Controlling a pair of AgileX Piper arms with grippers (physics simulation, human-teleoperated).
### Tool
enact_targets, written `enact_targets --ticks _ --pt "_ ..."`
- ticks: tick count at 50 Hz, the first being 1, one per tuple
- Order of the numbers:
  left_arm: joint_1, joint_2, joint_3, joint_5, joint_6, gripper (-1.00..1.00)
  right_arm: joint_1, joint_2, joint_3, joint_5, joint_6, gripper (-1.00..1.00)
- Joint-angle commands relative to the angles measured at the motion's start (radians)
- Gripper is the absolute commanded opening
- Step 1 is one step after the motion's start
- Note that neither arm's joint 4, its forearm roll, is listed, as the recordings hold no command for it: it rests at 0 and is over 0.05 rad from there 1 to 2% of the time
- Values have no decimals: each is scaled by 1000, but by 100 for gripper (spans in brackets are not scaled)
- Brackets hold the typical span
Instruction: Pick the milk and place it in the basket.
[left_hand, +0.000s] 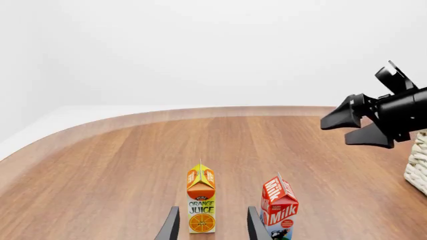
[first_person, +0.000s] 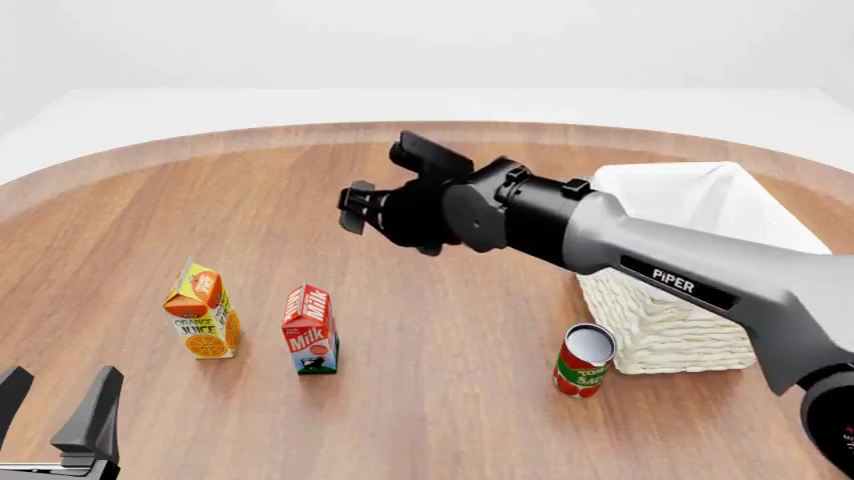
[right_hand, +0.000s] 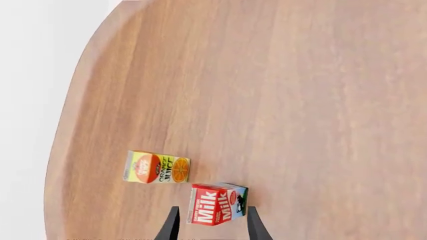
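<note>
Your right gripper (first_person: 355, 208) hangs above the wooden table (first_person: 441, 330), jaws parted and holding nothing, with the milk carton (first_person: 310, 330) upright on the tabletop below and nearer you, just beside the orange juice carton (first_person: 202, 311). Your left gripper (first_person: 54, 412) waits low at the near left edge, fingers spread and empty. The wicker basket (first_person: 694, 260) sits well to the right, a tomato sauce can (first_person: 583, 361) just beside its near corner.

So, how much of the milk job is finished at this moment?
Nothing is placed yet. The milk stands upright on the table beside the orange juice carton, apart from the basket. The right gripper is open, above the table beyond the cartons, holding nothing. Grasping, carrying and placing all remain.
</note>
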Motion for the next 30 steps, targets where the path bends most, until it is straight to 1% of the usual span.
enact_targets --ticks 1,17,30 --pt "0 0 0 0 0 100 15 40 -43 26 -23 100" --pt "0 0 0 0 0 100 37 64 -99 63 -18 100" --pt "0 0 0 0 0 100 34 95 -102 49 -12 100"
